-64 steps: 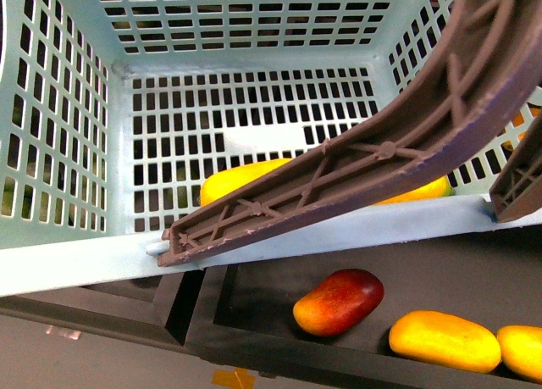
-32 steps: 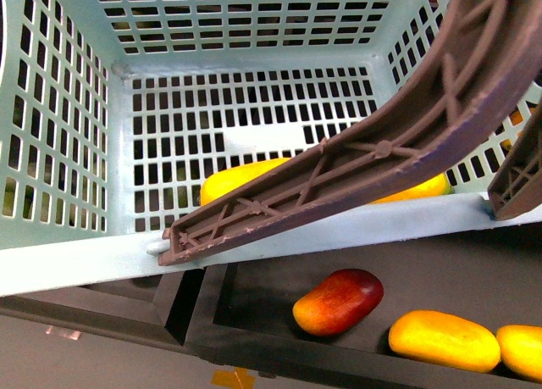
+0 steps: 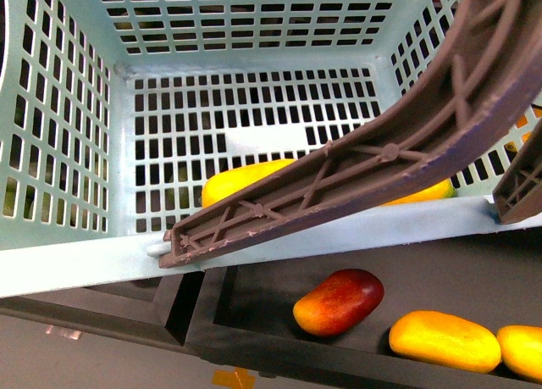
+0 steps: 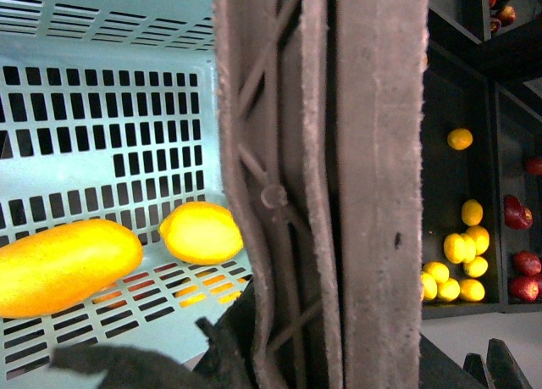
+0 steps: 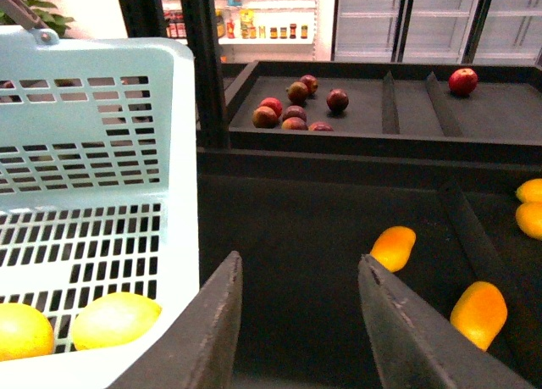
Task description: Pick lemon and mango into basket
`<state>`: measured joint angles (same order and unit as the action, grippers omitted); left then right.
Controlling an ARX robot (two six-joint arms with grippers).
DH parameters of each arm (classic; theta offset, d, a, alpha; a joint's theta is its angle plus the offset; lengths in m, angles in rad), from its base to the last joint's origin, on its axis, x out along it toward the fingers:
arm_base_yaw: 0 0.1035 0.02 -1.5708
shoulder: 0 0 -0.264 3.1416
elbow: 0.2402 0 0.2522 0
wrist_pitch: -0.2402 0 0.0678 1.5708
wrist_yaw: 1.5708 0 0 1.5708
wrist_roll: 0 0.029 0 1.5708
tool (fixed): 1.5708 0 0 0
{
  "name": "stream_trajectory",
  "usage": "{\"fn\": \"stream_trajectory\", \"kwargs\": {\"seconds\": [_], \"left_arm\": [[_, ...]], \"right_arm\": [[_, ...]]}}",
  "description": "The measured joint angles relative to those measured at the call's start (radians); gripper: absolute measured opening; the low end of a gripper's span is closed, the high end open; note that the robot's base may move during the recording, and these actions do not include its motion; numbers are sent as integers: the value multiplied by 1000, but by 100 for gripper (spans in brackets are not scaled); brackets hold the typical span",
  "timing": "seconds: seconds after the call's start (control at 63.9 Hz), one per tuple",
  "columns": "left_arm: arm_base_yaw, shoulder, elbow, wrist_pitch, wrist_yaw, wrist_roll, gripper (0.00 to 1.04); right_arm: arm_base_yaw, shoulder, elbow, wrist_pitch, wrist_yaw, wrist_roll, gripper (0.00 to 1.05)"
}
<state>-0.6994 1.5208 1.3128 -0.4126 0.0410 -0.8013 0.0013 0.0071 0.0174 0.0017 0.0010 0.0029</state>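
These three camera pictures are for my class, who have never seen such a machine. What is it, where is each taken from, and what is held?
It is a robot with two arms ending in grippers.

The front view, from its body, looks down into a light teal slotted plastic basket with a brown folding handle. A long yellow mango lies inside; a red-and-yellow mango lies in a dark tray below.

The left wrist view shows that handle close up, with the mango and a small yellow lemon on the basket floor.

The right wrist view shows the right gripper, open and empty, beside the basket.
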Motion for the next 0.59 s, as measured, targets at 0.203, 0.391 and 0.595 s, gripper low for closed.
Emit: {"fn": "stream_trajectory", "kwargs": {"seconds": [0.203,0.391,0.595], "left_arm": [[0,0,0,0,0,0,15],[-14,0,0,0,19,1,15],[-12,1,1,0,12,-6,15]], "right_arm": [[0,0,0,0,1,0,93],[0,-2,0,0,3,0,96],[0,-2,0,-2,2,0,96]]}}
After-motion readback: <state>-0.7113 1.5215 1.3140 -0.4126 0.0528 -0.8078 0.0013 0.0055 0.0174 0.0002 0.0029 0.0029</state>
